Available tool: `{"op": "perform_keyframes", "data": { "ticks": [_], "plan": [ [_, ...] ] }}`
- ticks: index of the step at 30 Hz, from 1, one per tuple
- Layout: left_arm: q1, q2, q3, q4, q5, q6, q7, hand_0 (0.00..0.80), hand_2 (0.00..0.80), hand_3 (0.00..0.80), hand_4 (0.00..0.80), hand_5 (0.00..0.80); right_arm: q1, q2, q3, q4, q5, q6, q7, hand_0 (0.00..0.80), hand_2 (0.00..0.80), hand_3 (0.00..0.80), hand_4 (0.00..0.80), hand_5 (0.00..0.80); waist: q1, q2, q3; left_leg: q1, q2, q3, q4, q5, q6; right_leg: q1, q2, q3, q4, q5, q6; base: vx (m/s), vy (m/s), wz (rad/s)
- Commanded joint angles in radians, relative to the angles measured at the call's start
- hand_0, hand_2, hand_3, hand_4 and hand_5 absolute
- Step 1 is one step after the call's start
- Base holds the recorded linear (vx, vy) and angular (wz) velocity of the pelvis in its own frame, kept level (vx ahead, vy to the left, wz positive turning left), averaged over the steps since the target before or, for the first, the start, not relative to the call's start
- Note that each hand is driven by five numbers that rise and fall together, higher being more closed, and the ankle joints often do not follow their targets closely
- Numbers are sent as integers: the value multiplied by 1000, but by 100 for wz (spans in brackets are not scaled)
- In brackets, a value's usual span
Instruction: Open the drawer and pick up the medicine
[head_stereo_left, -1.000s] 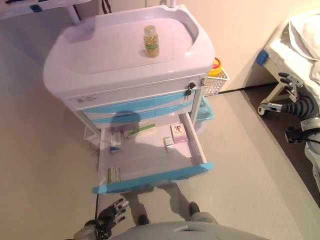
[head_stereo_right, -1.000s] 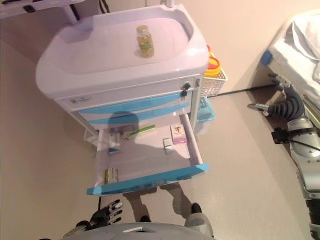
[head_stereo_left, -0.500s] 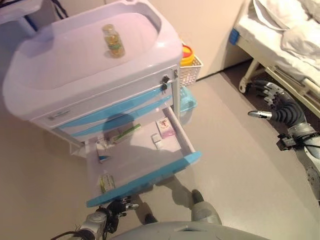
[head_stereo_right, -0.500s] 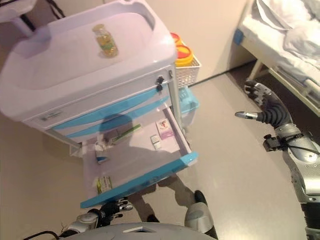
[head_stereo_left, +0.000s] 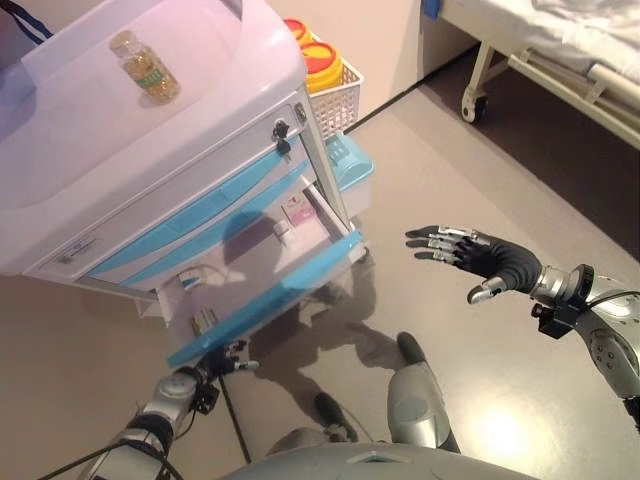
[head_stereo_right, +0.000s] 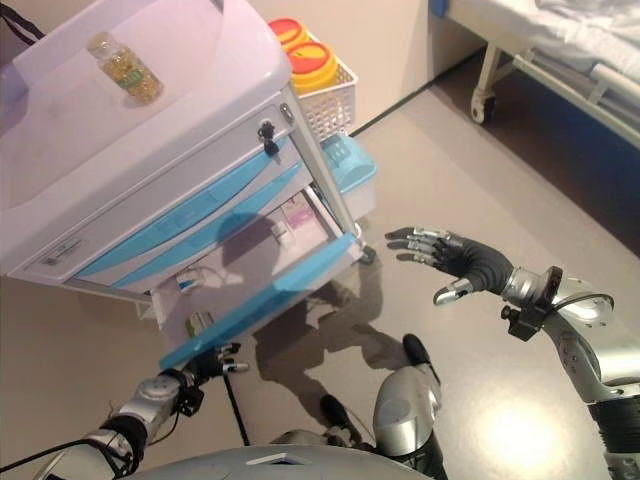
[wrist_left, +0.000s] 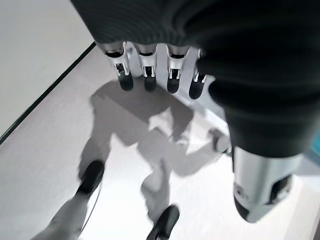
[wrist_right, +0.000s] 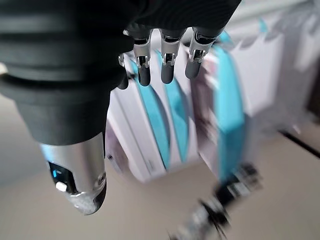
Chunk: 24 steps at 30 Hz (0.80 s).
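Note:
The white medical cart (head_stereo_left: 120, 150) has its lowest blue-fronted drawer (head_stereo_left: 265, 300) pulled open. Inside lie a pink medicine box (head_stereo_left: 296, 212), a small white box (head_stereo_left: 281, 232), another box (head_stereo_left: 190, 282) and a green-and-white box (head_stereo_left: 205, 320). A pill bottle (head_stereo_left: 145, 68) stands on the cart top. My right hand (head_stereo_left: 475, 258) is open and empty in the air to the right of the drawer, its fingers pointing toward it; the right wrist view shows the blue drawer fronts (wrist_right: 165, 105) past them. My left hand (head_stereo_left: 225, 357) is open and empty, low below the drawer front.
A white wire basket (head_stereo_left: 335, 98) with yellow and red containers stands beside the cart, with a blue bin (head_stereo_left: 352, 165) under it. A hospital bed (head_stereo_left: 560, 50) on castors stands at the far right. Bare floor (head_stereo_left: 480, 160) lies between cart and bed.
The camera has swung, so the whole scene has shifted. My right hand has moved from beside the bed in toward the open drawer. My left hand stays low under the drawer front.

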Motion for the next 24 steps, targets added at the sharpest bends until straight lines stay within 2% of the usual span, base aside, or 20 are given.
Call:
{"op": "perform_keyframes", "data": {
  "ticks": [1,5,13,16,17,24],
  "plan": [
    [-69,133,42,61,-73,-42,27,0,0,0,0,0,-39,14,61,-34,63,-15,76,0,0,0,0,0,-8,-91,-24,-93,6,-18,272,-176,-33,-42,-39,3,37,-20,39,-87,77,-6],
    [-123,190,42,73,-126,-11,14,0,0,0,0,0,-41,16,99,-21,62,-41,78,0,0,0,0,0,-17,-102,21,-129,9,-12,299,-176,-33,-71,-34,20,42,-15,36,-86,57,-10],
    [-223,300,72,128,-216,-2,-12,0,0,0,0,0,-43,7,118,41,114,-86,77,0,0,0,0,0,-23,-126,94,-207,28,0,367,-179,-34,-135,-17,41,68,-7,22,-71,31,-4],
    [-285,351,83,141,-236,-4,-26,0,0,0,0,0,-35,25,124,80,98,-139,81,0,0,0,0,0,-20,-141,128,-253,40,-1,404,-181,-34,-169,-9,44,80,-1,14,-65,18,2],
    [-300,361,80,140,-240,-2,-24,0,0,0,0,0,-31,29,128,85,97,-149,75,0,0,0,0,0,-19,-138,136,-253,42,-13,415,-208,-39,-163,-9,37,86,-24,18,-18,27,6],
    [-456,489,79,176,-235,49,9,0,0,0,0,0,-25,70,174,100,98,-229,14,0,0,0,0,0,1,-190,178,-339,71,-18,467,-210,-37,-213,5,32,80,8,13,-70,-51,1]
  ]
}}
